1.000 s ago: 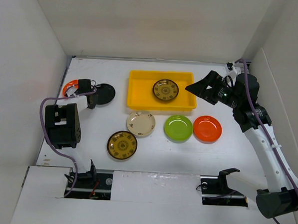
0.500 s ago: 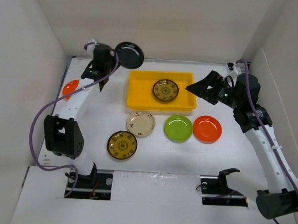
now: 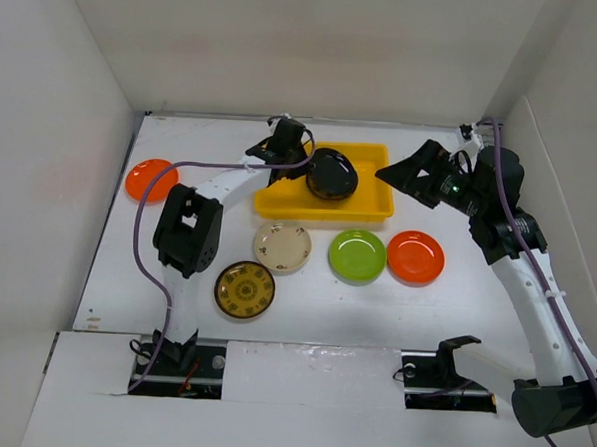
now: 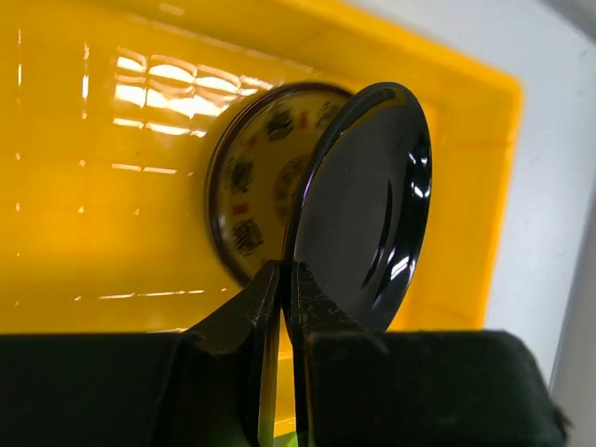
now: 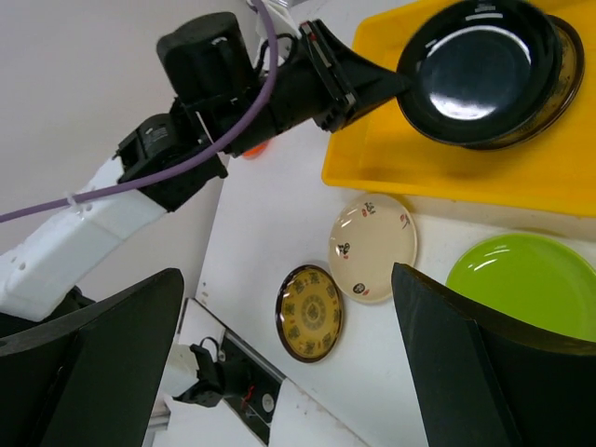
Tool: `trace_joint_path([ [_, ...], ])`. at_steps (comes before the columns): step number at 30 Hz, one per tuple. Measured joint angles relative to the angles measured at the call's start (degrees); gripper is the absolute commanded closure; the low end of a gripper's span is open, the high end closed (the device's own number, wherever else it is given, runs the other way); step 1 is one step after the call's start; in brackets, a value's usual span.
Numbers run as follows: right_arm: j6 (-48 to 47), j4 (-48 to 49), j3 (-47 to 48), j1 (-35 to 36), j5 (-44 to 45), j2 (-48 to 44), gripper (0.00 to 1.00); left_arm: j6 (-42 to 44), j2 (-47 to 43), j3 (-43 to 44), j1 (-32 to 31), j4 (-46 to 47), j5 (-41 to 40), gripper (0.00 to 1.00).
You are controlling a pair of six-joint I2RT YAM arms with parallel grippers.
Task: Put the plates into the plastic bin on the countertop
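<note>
Black plate (image 3: 332, 173): pinched at its rim by left gripper (image 4: 287, 279), jaws pressed tight, tilted over the plastic bin (image 3: 281, 183). Sits directly above the brown-gold patterned plate (image 4: 247, 191) lying in the bin's right half. Key relation: patterned plate straight below, so likely just lower and release. Right gripper (image 3: 400, 167) spread wide, empty, just off the bin's right end. Cream plate (image 3: 282, 246), green plate (image 3: 357, 256), orange plate (image 3: 415, 257) lined up along the bin's near side.

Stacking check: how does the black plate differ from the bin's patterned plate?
Black plate is plain glossy; patterned plate has brown-gold motifs. Black plate is pinched at its rim by the left gripper; patterned plate lies free in the yellow bin. Both round, similar size.
</note>
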Motion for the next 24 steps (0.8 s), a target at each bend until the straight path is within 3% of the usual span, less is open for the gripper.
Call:
trace_joint_path([
  [5,0.0,-0.2,0.0,-0.1,0.0,0.0,0.01,-0.1,1.5,-0.5,0.5,-0.3,1.7,0.98],
  [6,0.0,-0.2,0.0,-0.2,0.0,0.0,0.01,-0.1,1.5,-0.4,0.6,-0.2,2.2,0.84],
  [8,-0.1,-0.2,0.0,-0.4,0.0,-0.1,0.01,-0.1,1.8,0.2,0.7,-0.1,3.1,0.39],
  [9,-0.2,-0.2,0.0,-0.4,0.0,-0.2,0.01,0.1,2.1,0.8,0.8,-0.1,3.5,0.31],
  [10,-0.2,-0.3,0.0,-0.5,0.0,-0.2,0.01,-0.3,2.2,1.2,0.8,-0.2,3.8,0.06],
  [11,-0.2,-0.4,0.0,-0.6,0.0,-0.3,0.01,0.0,2.2,1.4,0.8,-0.1,3.8,0.00],
  [18,-0.2,-0.4,0.0,-0.7,0.0,-0.9,0.01,0.0,0.1,0.9,0.9,-2.9,-0.1,0.00],
  [21,-0.2,-0.3,0.0,-0.7,-0.1,-0.9,0.01,-3.1,-7.4,-4.5,2.4,-5.4,-6.4,0.00],
  [24,-0.2,0.3,-0.9,-0.7,-0.8,-1.1,0.01,-8.0,-19.0,-14.5,10.9,-4.2,-8.0,0.00],
])
